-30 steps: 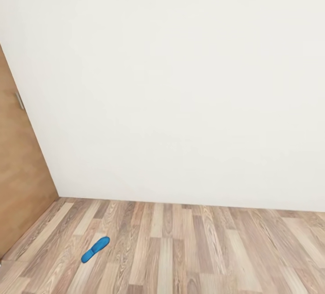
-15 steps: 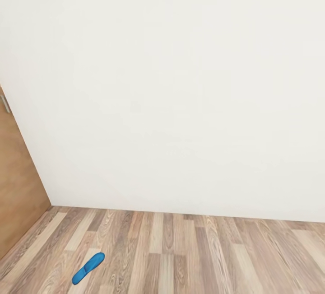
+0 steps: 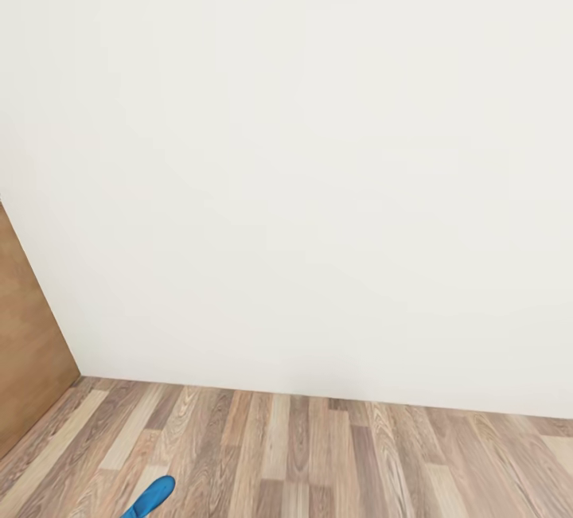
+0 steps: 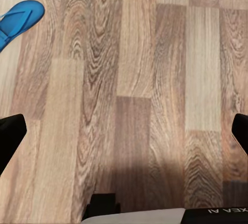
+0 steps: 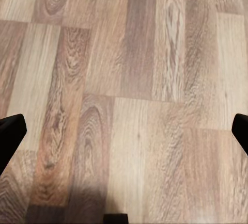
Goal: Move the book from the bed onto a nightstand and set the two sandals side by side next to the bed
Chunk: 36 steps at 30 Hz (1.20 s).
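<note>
guessing the risk is rolling over the blue sandal (image 4: 18,20), probably close to the left gripper (image 4: 124,136); both it and the right gripper (image 5: 124,133) hang spread wide, empty, over the plank floor (image 3: 318,454).

The only lettering I can make out sits on a dark strip of the robot's body (image 4: 214,214) at the edge of the left wrist view. It is white, printed upside down and cut off by the frame; the part that shows reads roughly "XEA AI". The white wall, the wood-plank floor and the brown door panel carry no writing that I can read.
</note>
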Available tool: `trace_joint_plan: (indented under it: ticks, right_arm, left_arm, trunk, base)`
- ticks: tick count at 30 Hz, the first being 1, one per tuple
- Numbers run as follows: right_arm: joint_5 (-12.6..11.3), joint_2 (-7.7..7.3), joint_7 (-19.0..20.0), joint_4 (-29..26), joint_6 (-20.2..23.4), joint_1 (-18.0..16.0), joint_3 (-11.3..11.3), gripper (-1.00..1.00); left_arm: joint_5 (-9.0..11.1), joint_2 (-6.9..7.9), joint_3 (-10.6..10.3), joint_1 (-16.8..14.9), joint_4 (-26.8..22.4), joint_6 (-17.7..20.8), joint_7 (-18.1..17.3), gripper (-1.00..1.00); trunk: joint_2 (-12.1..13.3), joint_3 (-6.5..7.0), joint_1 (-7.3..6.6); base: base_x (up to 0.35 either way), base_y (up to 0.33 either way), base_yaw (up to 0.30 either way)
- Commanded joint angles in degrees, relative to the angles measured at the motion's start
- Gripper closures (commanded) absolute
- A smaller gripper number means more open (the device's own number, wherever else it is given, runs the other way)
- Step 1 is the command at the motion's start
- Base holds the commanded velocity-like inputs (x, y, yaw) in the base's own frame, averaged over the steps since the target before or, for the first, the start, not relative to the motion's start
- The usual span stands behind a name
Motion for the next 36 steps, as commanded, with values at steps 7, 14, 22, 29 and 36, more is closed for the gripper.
trace_joint_plan:
  ticks: [7,14,22,29,36]
  right_arm:
    - [-0.06,-0.01,-0.08,0.06,-0.16,-0.02,-0.05,-1.0]
    - [-0.07,-0.01,-0.1,0.07,-0.15,-0.02,-0.07,-1.0]
    - [-0.07,-0.01,-0.09,0.05,-0.17,-0.02,-0.07,-1.0]
    - [-0.07,-0.01,-0.1,0.07,-0.16,-0.02,-0.05,-1.0]
    - [-0.08,-0.01,-0.1,0.07,-0.16,-0.02,-0.03,-1.0]
  left_arm:
    - [-0.03,0.03,-0.07,0.01,-0.03,-0.3,-0.04,-1.0]
    - [-0.03,0.05,-0.12,0.01,0.02,-0.4,-0.09,-1.0]
    - [-0.03,0.09,-0.13,0.02,0.02,-0.46,-0.24,-1.0]
    - [-0.03,0.09,-0.12,0.01,0.02,-0.5,-0.27,-1.0]
    - [-0.03,0.08,-0.13,0.01,0.02,-0.5,-0.27,-1.0]
  trunk:
    - [-0.02,-0.05,0.03]
    - [-0.02,-0.05,0.03]
    - [-0.02,-0.05,0.03]
    - [-0.02,-0.05,0.03]
    - [-0.02,-0.05,0.03]
  base:
    - [0.3,-0.18,0.216]
    - [0.178,-0.143,0.24]
    - [0.011,-0.009,0.244]
    - [0.031,-0.022,0.244]
    - [0.165,-0.144,0.244]
